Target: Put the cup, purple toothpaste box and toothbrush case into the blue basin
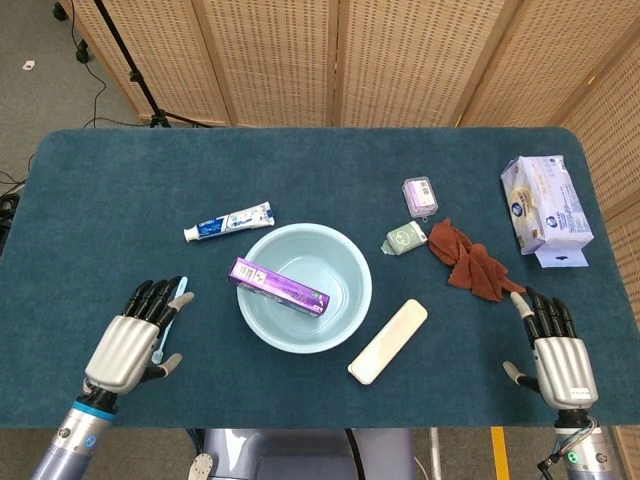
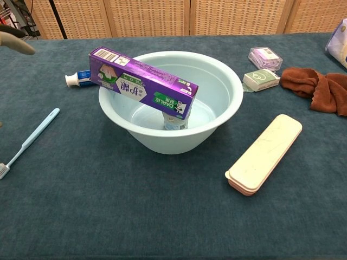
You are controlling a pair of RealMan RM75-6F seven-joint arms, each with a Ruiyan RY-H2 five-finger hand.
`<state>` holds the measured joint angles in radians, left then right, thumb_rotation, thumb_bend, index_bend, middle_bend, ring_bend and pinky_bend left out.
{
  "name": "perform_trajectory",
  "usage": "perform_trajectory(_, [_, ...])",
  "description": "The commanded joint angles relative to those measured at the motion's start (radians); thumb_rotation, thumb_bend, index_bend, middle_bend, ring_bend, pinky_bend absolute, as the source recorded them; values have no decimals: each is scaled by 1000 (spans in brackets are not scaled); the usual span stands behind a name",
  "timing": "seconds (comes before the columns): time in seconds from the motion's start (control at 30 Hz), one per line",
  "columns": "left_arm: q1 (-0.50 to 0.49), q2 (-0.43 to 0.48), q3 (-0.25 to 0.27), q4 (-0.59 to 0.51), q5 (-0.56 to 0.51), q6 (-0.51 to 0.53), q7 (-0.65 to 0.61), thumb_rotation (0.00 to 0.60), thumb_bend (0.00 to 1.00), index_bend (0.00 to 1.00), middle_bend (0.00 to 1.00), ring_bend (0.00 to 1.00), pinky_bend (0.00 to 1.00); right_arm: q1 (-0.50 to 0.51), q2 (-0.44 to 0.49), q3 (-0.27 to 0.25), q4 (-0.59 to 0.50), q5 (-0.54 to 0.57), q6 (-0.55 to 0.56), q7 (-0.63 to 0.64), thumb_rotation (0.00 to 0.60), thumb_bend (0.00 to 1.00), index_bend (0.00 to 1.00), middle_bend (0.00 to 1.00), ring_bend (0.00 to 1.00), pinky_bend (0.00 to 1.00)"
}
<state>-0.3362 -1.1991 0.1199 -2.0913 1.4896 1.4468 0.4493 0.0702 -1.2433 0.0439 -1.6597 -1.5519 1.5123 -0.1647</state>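
At far left we see the left hand (image 1: 128, 338) empty, fingers spread over a toothbrush (image 2: 28, 142). Next, the box (image 2: 142, 81) leans on the basin (image 1: 262, 322) rim, one end propped on the cup (image 2: 174, 121) inside (only partly visible). The case (image 1: 388, 341) lies on the table just right of the basin. The right hand (image 1: 556, 350) is empty, fingers apart.

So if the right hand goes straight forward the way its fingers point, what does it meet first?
The brown cloth is just ahead of the right hand, but the hand's height above the table is unclear, so whether it would meet the cloth or pass over it can't be told.
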Motion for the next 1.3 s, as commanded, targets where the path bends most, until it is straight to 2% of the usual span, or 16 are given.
perform_trajectory(0.03, [55,1,33,49,35,45,-47,600,216,171,0,0,28,0,-1,-2,-1,-3,-1,-4,600,156,8,0,0,0])
perform_trajectory(0.3, [155,-38,69,176,94,125,-118,600,214,171,0,0,28,2,-6,-8,-3,-7,-7,-21,600,156,8,0,0,0])
perform_trajectory(0.47, [193,-62,74,247,129,146,-148,600,215,171,0,0,28,3,-14,-12,-2,-15,-10,-39,600,156,8,0,0,0])
perform_trajectory(0.73, [212,-60,49,260,156,146,-187,600,214,171,0,0,28,11,-10,-35,-14,-31,-40,-49,600,156,43,0,0,0])
perform_trajectory(1.0, [219,-54,29,260,152,113,-208,600,214,171,0,0,28,75,2,-36,-54,-19,-159,-28,600,156,110,0,0,0])
perform_trajectory(1.3, [228,-41,15,253,159,95,-238,600,215,171,0,0,28,118,-11,-40,-131,-26,-219,-122,600,156,161,33,0,20])
